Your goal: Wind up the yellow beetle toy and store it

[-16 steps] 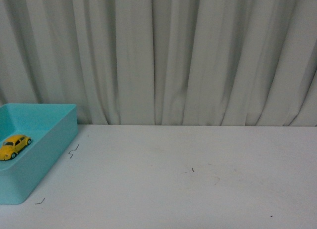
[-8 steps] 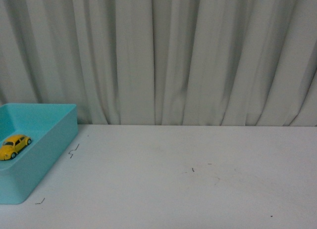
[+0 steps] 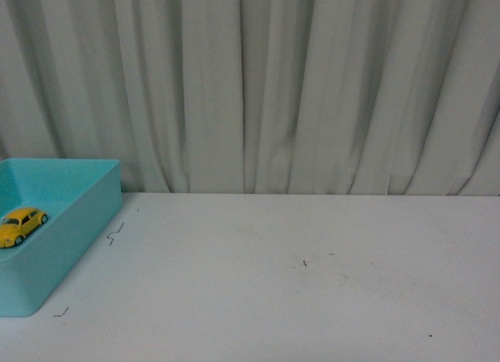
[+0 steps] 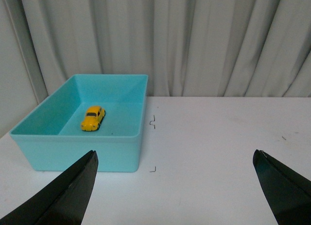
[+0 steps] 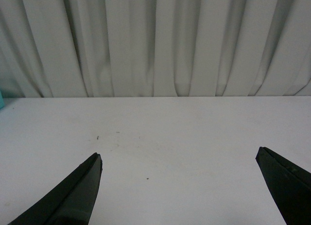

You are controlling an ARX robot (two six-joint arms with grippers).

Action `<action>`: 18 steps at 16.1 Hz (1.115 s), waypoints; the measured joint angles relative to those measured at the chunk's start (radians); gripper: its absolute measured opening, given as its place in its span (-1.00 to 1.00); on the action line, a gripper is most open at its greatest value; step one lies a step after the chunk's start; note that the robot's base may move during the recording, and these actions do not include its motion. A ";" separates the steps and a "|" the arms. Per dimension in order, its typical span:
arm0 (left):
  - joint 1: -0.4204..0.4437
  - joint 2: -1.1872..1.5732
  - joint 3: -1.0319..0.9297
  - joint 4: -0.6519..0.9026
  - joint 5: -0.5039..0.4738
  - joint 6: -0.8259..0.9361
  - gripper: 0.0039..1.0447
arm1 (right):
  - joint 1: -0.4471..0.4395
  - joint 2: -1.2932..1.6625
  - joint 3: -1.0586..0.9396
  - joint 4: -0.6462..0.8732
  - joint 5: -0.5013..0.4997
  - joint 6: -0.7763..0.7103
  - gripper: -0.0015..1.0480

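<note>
The small glossy yellow beetle toy car (image 4: 93,118) sits on its wheels on the floor of the open turquoise plastic bin (image 4: 127,149), well ahead of the left gripper (image 4: 175,186) and off to that gripper's left, apart from every wall of the bin. The left gripper is spread wide and empty, its two dark fingers (image 4: 63,196) parted low over the white tabletop (image 4: 218,152), short of the bin's near wall. The right gripper (image 5: 180,191) is likewise spread wide and holds nothing, with only bare table and the pale pleated curtain (image 5: 155,40) ahead of it.

Judging by how things lie, the car is stored and the task looks to be at or near its close; whether it was wound cannot be read from these pictures. If anything is left, it is to keep both arms clear: any move of the left arm should go up and away from the bin's near wall so it does not nudge the bin and set the car rolling.

In the front view the bin (image 3: 78,221) is cut off at the edge, the car (image 3: 21,225) shows only small and soft, and neither arm appears. The car's underside and any winding mechanism are out of sight. Small dark marks on the table (image 4: 152,122) are too fine to identify
</note>
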 joint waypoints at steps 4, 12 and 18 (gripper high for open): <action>0.000 0.000 0.000 -0.002 -0.001 0.000 0.88 | 0.000 0.000 0.000 -0.001 0.000 0.000 0.87; 0.000 0.000 0.000 -0.004 0.000 -0.003 0.88 | 0.000 0.000 0.000 -0.003 0.000 0.003 0.87; 0.000 0.000 0.000 -0.004 0.000 -0.003 0.88 | 0.000 0.000 0.000 -0.002 0.000 0.004 0.87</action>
